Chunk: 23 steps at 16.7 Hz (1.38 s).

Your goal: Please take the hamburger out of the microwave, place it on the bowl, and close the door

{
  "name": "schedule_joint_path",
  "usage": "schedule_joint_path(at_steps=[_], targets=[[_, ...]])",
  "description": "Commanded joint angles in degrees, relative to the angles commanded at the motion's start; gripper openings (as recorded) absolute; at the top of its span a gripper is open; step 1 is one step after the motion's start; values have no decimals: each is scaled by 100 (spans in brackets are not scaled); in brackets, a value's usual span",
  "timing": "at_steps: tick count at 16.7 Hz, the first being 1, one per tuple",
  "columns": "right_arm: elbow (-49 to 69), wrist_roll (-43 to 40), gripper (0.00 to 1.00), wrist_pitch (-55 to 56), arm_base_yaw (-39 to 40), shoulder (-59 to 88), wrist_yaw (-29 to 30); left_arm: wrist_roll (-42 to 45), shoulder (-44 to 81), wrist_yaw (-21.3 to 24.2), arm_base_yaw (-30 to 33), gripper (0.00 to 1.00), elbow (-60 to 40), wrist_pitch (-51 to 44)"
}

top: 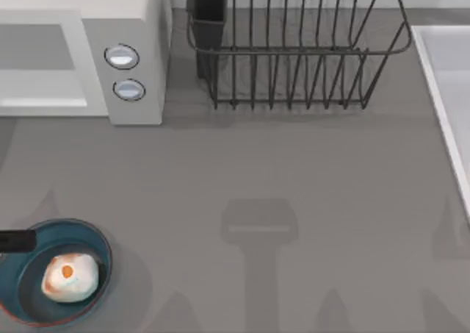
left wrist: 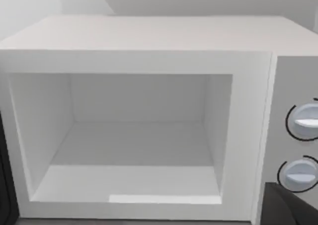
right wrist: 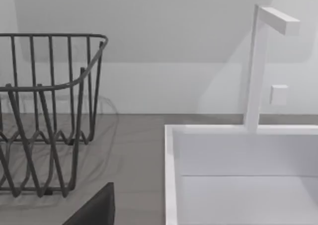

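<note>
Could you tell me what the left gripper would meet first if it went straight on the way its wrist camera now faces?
Probably the microwave: the left wrist view looks straight into its open, bare cavity, so the gripper would likely enter the opening and reach the back wall, though depth is unclear. The hamburger already sits in the bowl.

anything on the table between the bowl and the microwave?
Nothing. In the top view the grey table is bare between the bowl, with the hamburger in it, and the microwave; just shadows there.
</note>
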<state>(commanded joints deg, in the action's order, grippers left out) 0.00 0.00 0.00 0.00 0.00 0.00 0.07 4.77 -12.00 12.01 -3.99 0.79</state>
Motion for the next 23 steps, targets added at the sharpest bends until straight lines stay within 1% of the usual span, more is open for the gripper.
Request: schedule_joint_path(at_steps=[2, 4, 9, 11, 15, 17, 19, 23], targets=[[0, 0, 100, 0, 0, 0, 0, 3, 152, -383, 384, 0, -127, 26], [0, 0, 100, 0, 0, 0, 0, 4, 241, -603, 603, 0, -202, 41], [0, 0, 100, 0, 0, 0, 0, 0, 227, -586, 586, 0, -186, 43], [0, 0, 100, 0, 0, 0, 0, 0, 230, -372, 371, 0, -172, 59], [0, 0, 100, 0, 0, 0, 0, 0, 235, 468, -468, 0, -121, 114], [0, 0, 100, 0, 0, 0, 0, 0, 231, 774, -775, 0, -95, 136], [0, 0, 100, 0, 0, 0, 0, 0, 232, 844, -845, 0, -89, 142], [0, 0, 100, 0, 0, 0, 0, 4, 234, 806, -806, 0, -101, 150]])
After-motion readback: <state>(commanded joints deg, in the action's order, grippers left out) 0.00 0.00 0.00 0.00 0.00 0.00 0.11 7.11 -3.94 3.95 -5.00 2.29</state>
